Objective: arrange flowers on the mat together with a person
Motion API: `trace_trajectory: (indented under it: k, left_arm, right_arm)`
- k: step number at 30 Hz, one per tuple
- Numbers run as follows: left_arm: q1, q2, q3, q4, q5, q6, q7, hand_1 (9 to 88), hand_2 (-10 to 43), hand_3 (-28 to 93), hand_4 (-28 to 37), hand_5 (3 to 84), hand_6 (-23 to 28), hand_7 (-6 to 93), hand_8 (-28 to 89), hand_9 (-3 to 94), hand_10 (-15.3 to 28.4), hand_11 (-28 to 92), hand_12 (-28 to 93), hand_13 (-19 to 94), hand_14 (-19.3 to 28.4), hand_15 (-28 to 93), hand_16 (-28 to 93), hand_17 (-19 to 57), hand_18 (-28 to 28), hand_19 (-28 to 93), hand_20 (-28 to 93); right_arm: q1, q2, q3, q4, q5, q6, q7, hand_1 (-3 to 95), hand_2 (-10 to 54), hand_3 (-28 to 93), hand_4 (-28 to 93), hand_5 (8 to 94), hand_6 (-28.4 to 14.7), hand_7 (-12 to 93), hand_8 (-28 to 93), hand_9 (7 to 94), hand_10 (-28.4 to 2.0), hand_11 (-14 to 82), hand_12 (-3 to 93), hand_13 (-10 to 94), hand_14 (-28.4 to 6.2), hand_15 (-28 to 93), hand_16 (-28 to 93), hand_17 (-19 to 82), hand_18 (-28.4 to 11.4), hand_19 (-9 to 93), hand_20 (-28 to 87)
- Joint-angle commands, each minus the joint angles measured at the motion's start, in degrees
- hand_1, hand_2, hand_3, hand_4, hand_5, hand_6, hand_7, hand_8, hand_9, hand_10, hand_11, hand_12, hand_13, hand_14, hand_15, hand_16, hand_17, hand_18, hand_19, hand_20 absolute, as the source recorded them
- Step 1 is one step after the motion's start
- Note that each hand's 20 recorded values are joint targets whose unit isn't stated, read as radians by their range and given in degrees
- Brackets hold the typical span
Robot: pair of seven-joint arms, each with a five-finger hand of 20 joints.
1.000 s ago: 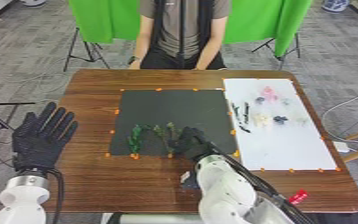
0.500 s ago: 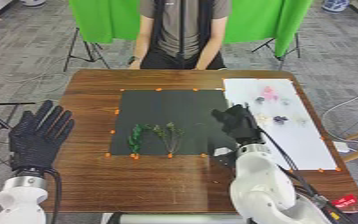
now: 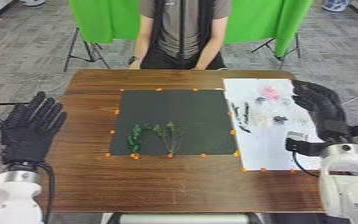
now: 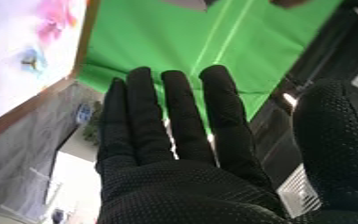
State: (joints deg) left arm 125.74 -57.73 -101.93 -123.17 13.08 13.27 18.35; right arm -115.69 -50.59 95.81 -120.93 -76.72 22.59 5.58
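Hovering empty w/ straight fingers, R hand (image 3: 319, 102) is by white sheet (image 3: 278, 156), right side; dark sprigs (image 3: 246, 115), prob. next, lie left, long axis near-far.

High head view; close wrist view

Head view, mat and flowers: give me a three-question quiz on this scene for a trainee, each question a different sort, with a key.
1. True or false: the green sprigs lie nearer the robot's edge of the dark mat than its far edge.
2. The pink flower lies on: (a) the floor; (b) the dark mat; (c) the white sheet.
3. Fill in: the fingers of the right hand are ___.
Key: 1 true; 2 c; 3 straight.
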Motion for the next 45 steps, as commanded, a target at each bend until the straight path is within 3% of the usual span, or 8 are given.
trace_trajectory:
  k: [1, 8, 11, 12, 16, 20, 39, 45]
  left_arm:
    - [-0.65, 0.67, -2.20, 0.39, 0.48, 0.51, 0.45, 30.0, 12.4, 71, -28.3, 35.6, 6.1, 16.4, -12, 26.4, 13.0, 16, 7, 17, 10.0, 23, -9, -4.6, 11.6, 30, 10]
    - [1.31, -0.82, -2.57, -0.09, -0.17, -0.01, 0.20, 30.0, 12.4, 71, -28.3, 36.0, 6.3, 16.4, -11, 27.6, 13.3, 17, 7, 18, 10.7, 23, -9, -4.6, 11.5, 30, 10]
    - [3.62, -1.51, -3.92, -0.31, -2.23, -1.59, 0.75, 29.9, 12.4, 71, -28.3, 36.5, 6.4, 16.3, -11, 28.7, 13.4, 17, 7, 19, 11.0, 24, -9, -4.6, 11.5, 29, 10]
    - [3.62, -1.26, -3.81, -0.45, -2.97, 0.09, 1.03, 29.9, 12.4, 71, -28.3, 36.6, 6.4, 16.3, -11, 29.1, 13.5, 17, 7, 19, 11.0, 24, -9, -4.6, 11.5, 29, 10]
    - [3.99, -1.08, -4.86, -0.83, -2.61, -0.64, 1.35, 29.8, 12.4, 71, -28.3, 36.9, 6.5, 16.2, -11, 29.6, 13.8, 17, 7, 20, 11.2, 24, -9, -4.5, 11.5, 29, 10]
    - [4.09, -1.04, -4.61, -1.79, -4.59, 0.32, 2.20, 29.8, 12.3, 71, -28.3, 37.4, 6.6, 16.4, -11, 30.5, 14.0, 17, 7, 21, 11.8, 25, -8, -4.5, 11.6, 30, 10]
    - [3.14, -1.09, -2.80, -1.77, -5.06, 0.82, 2.88, 30.0, 12.3, 71, -28.3, 37.9, 6.8, 16.9, -11, 32.3, 14.5, 18, 8, 23, 12.5, 27, -9, -4.7, 12.0, 31, 11]
    - [1.34, 0.35, -2.18, -1.57, -5.12, 1.73, 2.50, 30.1, 12.5, 71, -28.3, 37.9, 6.8, 17.1, -11, 32.4, 14.6, 18, 8, 23, 12.7, 27, -9, -4.8, 12.1, 31, 11]
  right_arm:
    - [-1.89, -0.63, 0.76, 1.79, 19.98, -9.05, -14.51, 17.5, 11.9, 74, -21, 45.3, -1.4, 16, -10, 44.9, -14.5, 5.8, 16.6, 33, -15.9, 18, 20, 13, -16.4, 32, 12]
    - [-3.50, -1.59, 1.74, 1.10, 20.20, -12.61, -15.33, 15.6, 10.8, 74, -21, 43.3, -0.6, 14, -10, 41.8, -13.6, 4.6, 16.1, 32, -15.3, 13, 22, 12, -16.4, 29, 13]
    - [-1.75, -0.94, 1.42, 1.53, 20.98, -15.45, -15.70, 15.4, 10.6, 74, -21, 43.2, -0.6, 14, -9, 41.4, -13.5, 4.7, 15.7, 33, -15.2, 9, 26, 12, -16.4, 28, 14]
    - [-2.42, -0.93, 1.73, 1.21, 20.40, -15.55, -15.48, 15.3, 10.6, 74, -21, 43.1, -0.6, 14, -9, 41.2, -13.5, 4.7, 15.6, 33, -15.2, 9, 26, 12, -16.4, 28, 14]
    - [-3.32, -1.31, 2.64, -0.27, 22.30, -18.20, -14.40, 15.1, 10.6, 74, -21, 42.8, -0.6, 13, -9, 40.8, -13.4, 4.6, 15.6, 33, -15.1, 9, 26, 12, -16.4, 28, 14]
    - [-2.71, -1.17, 2.12, -0.98, 21.98, -18.37, -15.13, 15.0, 11.0, 74, -21, 42.8, -0.7, 13, -9, 40.6, -13.5, 4.5, 15.6, 33, -15.1, 9, 26, 12, -16.6, 29, 14]
    - [-2.12, -0.62, 1.33, -1.36, 21.07, -16.69, -16.03, 15.5, 11.3, 74, -21, 44.3, -0.9, 14, -9, 41.2, -13.5, 4.7, 15.6, 34, -15.5, 11, 27, 11, -17.2, 30, 14]
    - [-1.81, -0.75, 1.17, -1.10, 22.03, -15.68, -16.18, 15.6, 11.3, 74, -21, 44.3, -0.9, 14, -10, 41.3, -13.5, 4.7, 15.6, 34, -15.5, 11, 26, 11, -17.2, 30, 14]
